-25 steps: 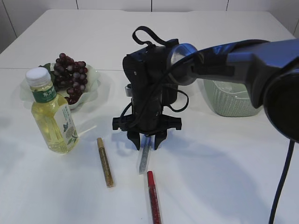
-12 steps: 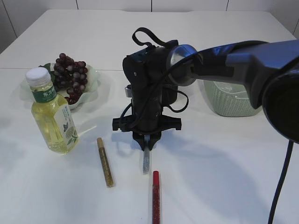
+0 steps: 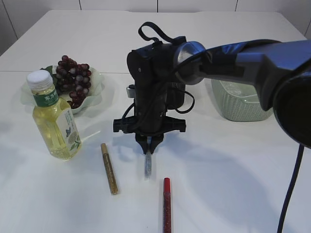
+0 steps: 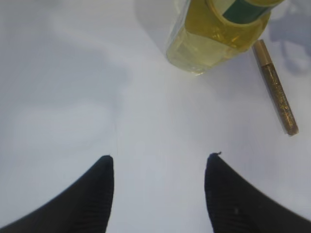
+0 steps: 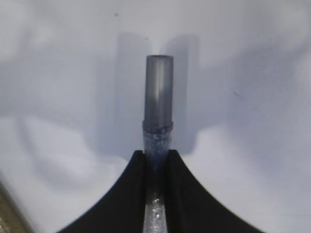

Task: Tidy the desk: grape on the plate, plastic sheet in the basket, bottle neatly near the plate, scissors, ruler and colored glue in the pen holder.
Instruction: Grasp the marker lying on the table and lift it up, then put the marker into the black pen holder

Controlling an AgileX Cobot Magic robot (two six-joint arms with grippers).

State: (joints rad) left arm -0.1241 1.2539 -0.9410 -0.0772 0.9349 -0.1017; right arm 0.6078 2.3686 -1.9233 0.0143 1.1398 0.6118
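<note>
White desk (image 3: 233, 184), front centre: right gripper (image 3: 149, 147) clamps silver glitter glue pen (image 3: 148, 165). Left gripper (image 4: 158, 167) wide, empty. Next: lift, go to pen holder, partly hidden behind right arm.

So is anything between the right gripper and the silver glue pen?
No. The right gripper already has its fingers closed on the silver glue pen, with nothing else between them. The gold pen and red pen lie apart on the table. The pen holder shows in part behind the right gripper.
</note>
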